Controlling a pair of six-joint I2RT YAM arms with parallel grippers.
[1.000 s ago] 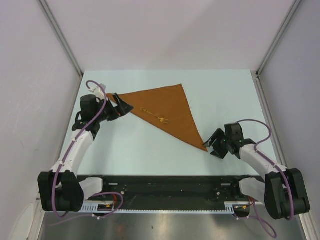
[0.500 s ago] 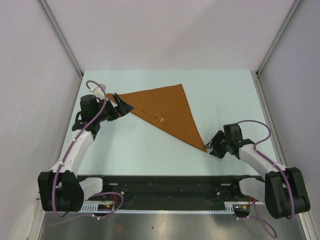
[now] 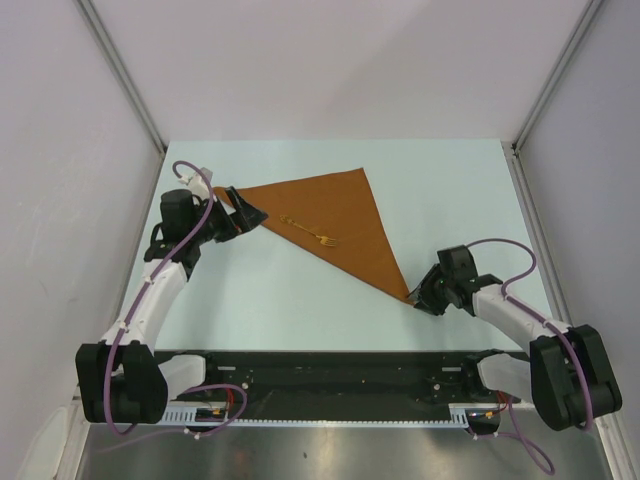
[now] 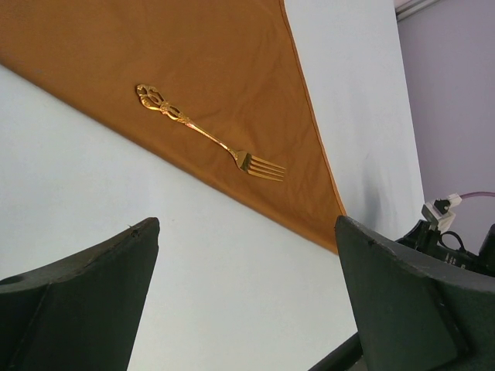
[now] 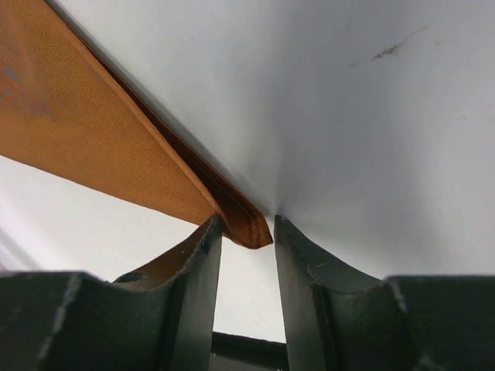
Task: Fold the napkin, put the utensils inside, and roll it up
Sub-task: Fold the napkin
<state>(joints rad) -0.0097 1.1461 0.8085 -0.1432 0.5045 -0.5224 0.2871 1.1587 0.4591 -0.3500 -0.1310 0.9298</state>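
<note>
The folded triangular rust-orange cloth napkin [image 3: 335,215] lies mid-worktop [image 3: 300,290], its long edge running 10 to 4 o'clock. On it lies a thin gold metal fork [image 3: 310,231], tines toward 4. At 10 the left fingers [image 4: 77,294] are wide. The right fingers [image 5: 193,294] sit narrow astride its 4 o'clock corner; grip unclear.

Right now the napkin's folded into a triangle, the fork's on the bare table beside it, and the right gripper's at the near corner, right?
Not quite: the fork lies on the napkin itself, near its long edge, as the left wrist view shows. The rest holds: triangle fold, right gripper at the near corner.
</note>
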